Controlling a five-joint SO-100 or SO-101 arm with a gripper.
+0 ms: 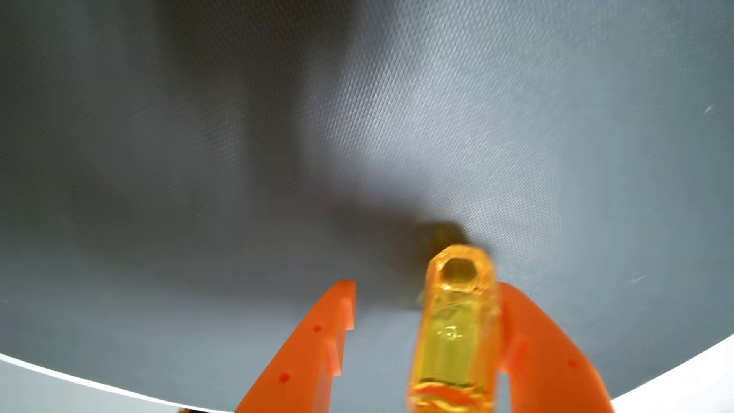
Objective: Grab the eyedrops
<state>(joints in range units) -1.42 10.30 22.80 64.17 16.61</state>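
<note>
Your end effector is spread apart; the eyedrops lean on one finger only, so closing off-center could tip them.

grey textured mat on white surface

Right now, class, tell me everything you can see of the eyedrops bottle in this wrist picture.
The eyedrops bottle looks like clear amber-yellow plastic with yellowish liquid inside and a faceted end with a round hollow. It is blurred. It stands between the orange fingers of the gripper, right against the right-hand finger, apart from the left one, jaws open. Behind it lies a grey textured mat, with its shadow there.
</note>
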